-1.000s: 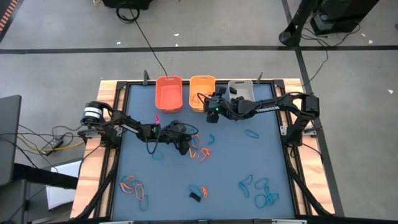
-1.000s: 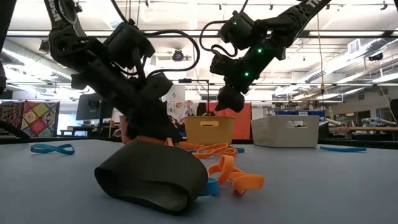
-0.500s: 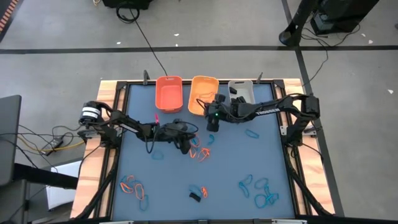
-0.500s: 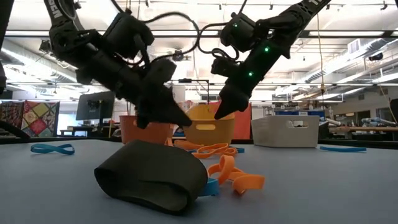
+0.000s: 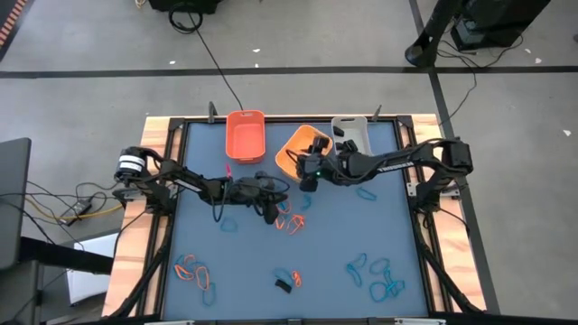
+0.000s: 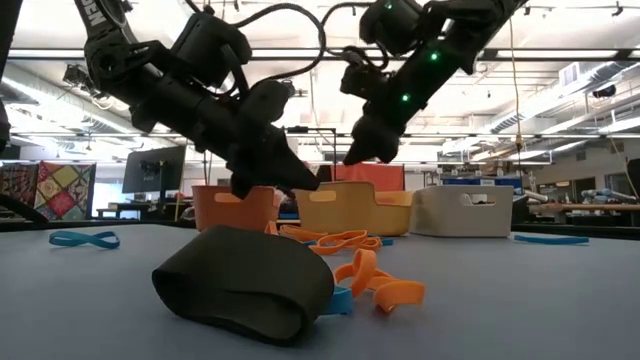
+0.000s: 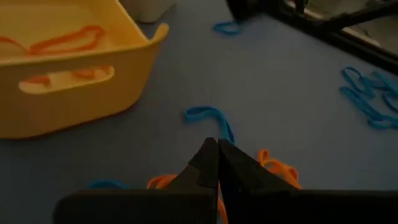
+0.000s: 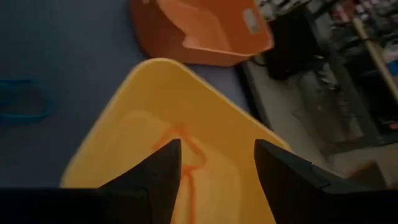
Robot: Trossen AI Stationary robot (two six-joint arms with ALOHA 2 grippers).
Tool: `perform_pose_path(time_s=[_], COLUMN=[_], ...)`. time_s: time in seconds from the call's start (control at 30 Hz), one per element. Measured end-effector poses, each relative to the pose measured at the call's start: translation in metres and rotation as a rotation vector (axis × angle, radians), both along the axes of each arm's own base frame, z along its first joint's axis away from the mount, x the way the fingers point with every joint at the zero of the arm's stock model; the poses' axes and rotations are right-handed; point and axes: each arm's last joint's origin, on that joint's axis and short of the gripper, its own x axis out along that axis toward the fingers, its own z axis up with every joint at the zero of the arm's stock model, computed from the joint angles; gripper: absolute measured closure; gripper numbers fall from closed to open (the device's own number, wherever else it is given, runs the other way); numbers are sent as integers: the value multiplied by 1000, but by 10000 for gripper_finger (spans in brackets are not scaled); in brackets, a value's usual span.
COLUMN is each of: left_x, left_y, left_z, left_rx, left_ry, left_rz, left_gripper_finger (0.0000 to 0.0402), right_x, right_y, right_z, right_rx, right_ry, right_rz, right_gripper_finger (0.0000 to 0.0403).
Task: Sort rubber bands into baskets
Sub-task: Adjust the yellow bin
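Three baskets stand at the far edge: orange [image 5: 246, 135], yellow-orange [image 5: 302, 149] turned corner-on and out of the row, grey-white [image 5: 350, 131]. Orange rubber bands [image 7: 68, 38] lie inside the yellow-orange one. My right gripper [image 8: 217, 146] is open at that basket's near right side. My left gripper [image 7: 216, 152] is shut and raised above a cluster of orange and blue bands [image 5: 291, 223] at mid-table. Nothing shows hanging from its tips. A chunky black band [image 6: 240, 285] lies near the front edge. My right gripper reaches over the yellow-orange basket's rim [image 8: 273, 140], slanting down from the table's right. One finger [image 8: 165, 168] is over the inside and the other finger [image 8: 280, 168] is at the rim. Whether they press on the wall I cannot tell. The basket stands on the table.
More bands lie loose: a blue one [image 5: 366, 192] right of centre, a blue heap [image 5: 384, 280] at the near right, orange and blue ones [image 5: 194, 271] at the near left. A raised frame [image 5: 172, 126] edges the blue table.
My right gripper has gone toward the table's near edge. The yellow-orange basket has come with it: it has slid out of the row and turned about until it stands corner-on. My left gripper has risen off the cluster of bands and tipped nearer to level.
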Motion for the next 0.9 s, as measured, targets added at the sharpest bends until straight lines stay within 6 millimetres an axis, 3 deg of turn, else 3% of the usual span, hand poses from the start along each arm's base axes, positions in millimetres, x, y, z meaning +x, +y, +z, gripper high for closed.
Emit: perform_pose_path(time_s=[0.3, 0.57, 0.73, 0.9], left_x=[-5, -5, -5, -5], left_y=[0, 1, 1, 1], left_z=[-9, -9, -9, -8], left_rx=[-34, -16, -2, -2], left_ry=[101, 100, 100, 93], left_rz=[39, 40, 50, 51], left_gripper_finger=[387, 387, 387, 387], right_x=[-24, -47, -54, -53], right_y=[13, 10, -9, -39], right_z=[8, -21, -37, -35], right_rx=[127, 255, 285, 291], right_ry=[116, 253, 196, 74], right_rz=[0, -52, -68, -58], right_gripper_finger=[199, 242, 285, 329])
